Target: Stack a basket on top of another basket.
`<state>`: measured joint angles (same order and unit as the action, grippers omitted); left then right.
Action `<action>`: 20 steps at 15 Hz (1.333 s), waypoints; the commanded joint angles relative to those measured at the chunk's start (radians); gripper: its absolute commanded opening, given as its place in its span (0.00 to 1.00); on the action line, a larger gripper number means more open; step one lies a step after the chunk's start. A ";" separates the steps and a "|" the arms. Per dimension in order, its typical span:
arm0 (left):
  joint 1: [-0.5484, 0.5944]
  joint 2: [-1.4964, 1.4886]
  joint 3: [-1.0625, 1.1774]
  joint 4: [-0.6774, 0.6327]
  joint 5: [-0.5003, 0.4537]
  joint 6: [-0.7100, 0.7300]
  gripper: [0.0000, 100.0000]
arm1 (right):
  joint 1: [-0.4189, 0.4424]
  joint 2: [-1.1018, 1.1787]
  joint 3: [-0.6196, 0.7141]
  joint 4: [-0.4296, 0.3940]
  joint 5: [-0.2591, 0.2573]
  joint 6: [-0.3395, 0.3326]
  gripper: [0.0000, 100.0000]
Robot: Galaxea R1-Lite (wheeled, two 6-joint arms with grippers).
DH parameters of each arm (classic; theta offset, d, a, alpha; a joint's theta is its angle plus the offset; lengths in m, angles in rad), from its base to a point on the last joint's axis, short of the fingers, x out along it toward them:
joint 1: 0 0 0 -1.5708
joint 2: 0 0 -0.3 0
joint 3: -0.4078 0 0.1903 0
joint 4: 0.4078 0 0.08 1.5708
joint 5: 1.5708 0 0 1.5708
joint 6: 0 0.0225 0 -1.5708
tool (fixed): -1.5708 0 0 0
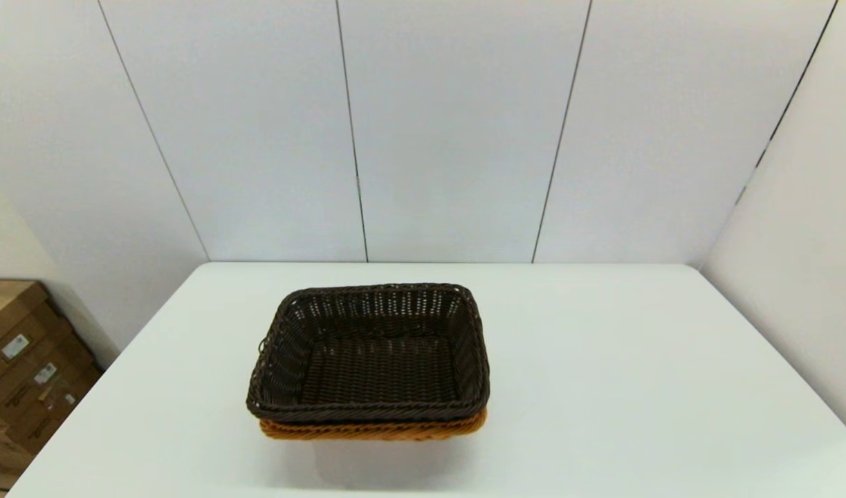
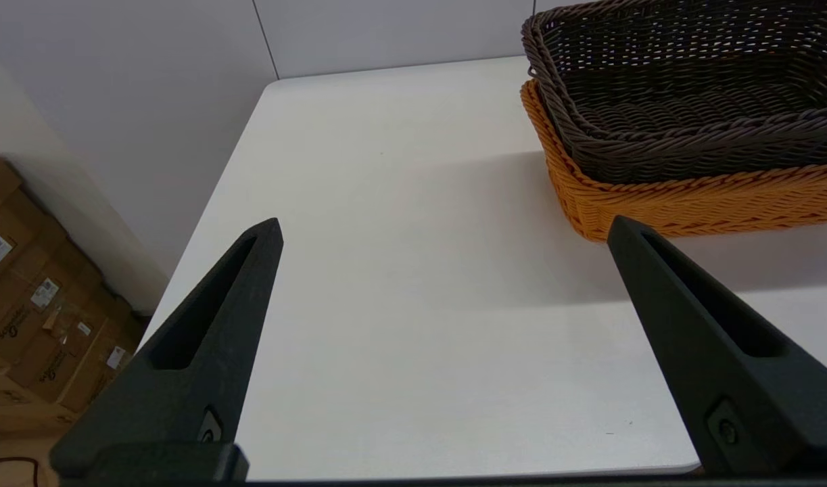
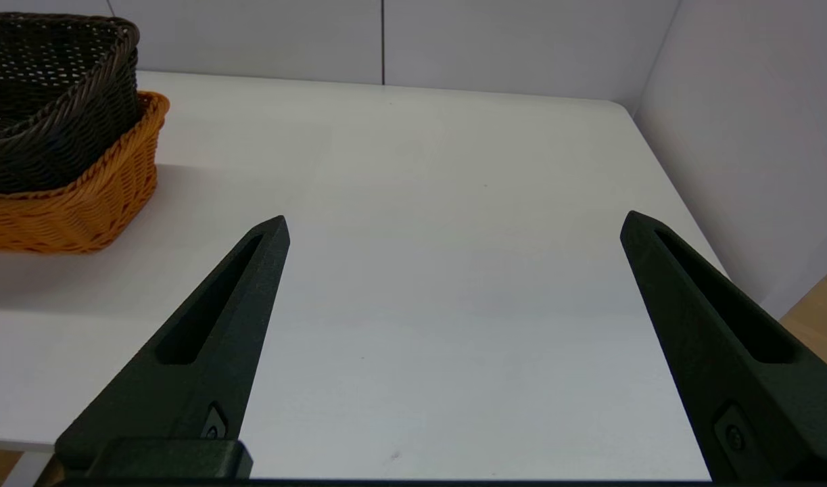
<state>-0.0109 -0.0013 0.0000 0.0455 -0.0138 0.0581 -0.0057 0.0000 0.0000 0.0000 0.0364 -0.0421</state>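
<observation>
The dark brown basket (image 1: 371, 353) sits nested in the orange-tan basket (image 1: 374, 430), long axis across the table (image 1: 637, 387). Looks finished. Left gripper (image 2: 443, 233) and right gripper (image 3: 454, 226) hang back, fingers spread, empty (left seems nearer). Stiff ribbed wicker, braided rims.

The orange-tan basket (image 1: 374, 429) is mostly hidden beneath the dark brown basket (image 1: 371, 353) nested in it, with only a strip of its near wall showing under that rim. Off to one side of the left gripper (image 2: 443, 233), both baskets run past the picture's edge. Beside the right gripper (image 3: 454, 226) they are likewise cut off, only one corner showing.
</observation>
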 commanded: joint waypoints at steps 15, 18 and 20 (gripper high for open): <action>0.000 0.000 0.000 0.000 0.000 0.000 1.00 | 0.000 0.000 0.000 0.000 0.000 -0.001 1.00; 0.000 0.000 0.000 0.000 0.000 0.000 1.00 | 0.000 0.000 0.000 0.000 0.000 -0.001 1.00; 0.000 0.000 0.000 0.000 0.000 0.000 1.00 | 0.000 0.000 0.000 0.000 0.000 -0.001 1.00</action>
<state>-0.0109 -0.0013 0.0000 0.0451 -0.0134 0.0577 -0.0062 0.0000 0.0000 0.0000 0.0364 -0.0423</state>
